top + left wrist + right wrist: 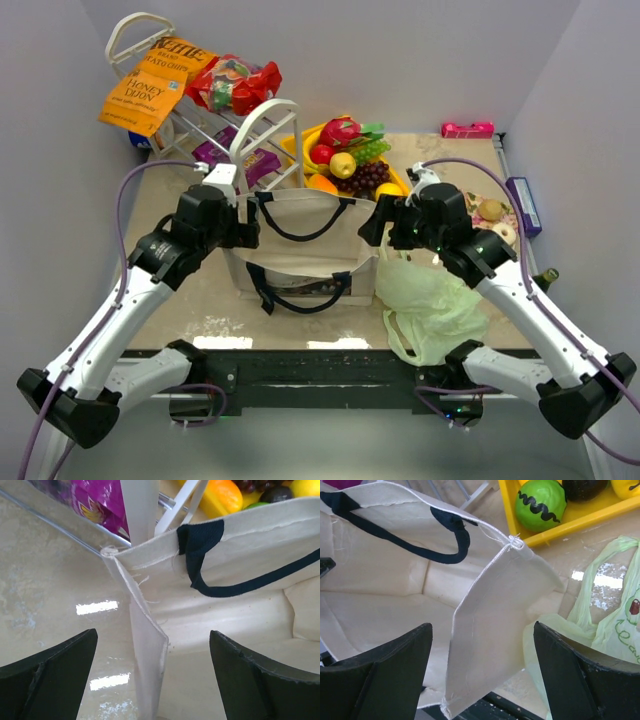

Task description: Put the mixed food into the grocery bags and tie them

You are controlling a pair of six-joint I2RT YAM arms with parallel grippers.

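Note:
The beige tote (300,255) stands open at the table's middle, with its dark handles (300,225) drooping. My left gripper (243,232) is open, and its fingers (55,680) straddle the tote's left side panel (147,645) without touching it. My right gripper (377,232) is also open, with the tote's right side panel (490,640) between its jaws. The pale-green plastic bag (430,305) lies crumpled at the front right. Toy fruits, among them purple grapes (365,178) and a green apple (540,502), fill the yellow tray (580,520). Orange chip bags (155,85) and a red packet (235,85) rest on a wire rack.
The white wire rack (265,135) stands at the back left, touching the tote's far corner, with a purple packet (95,502) under it. A pink item (467,129) lies at the back right. A purple box (523,205) and small round pieces (495,220) sit along the right edge.

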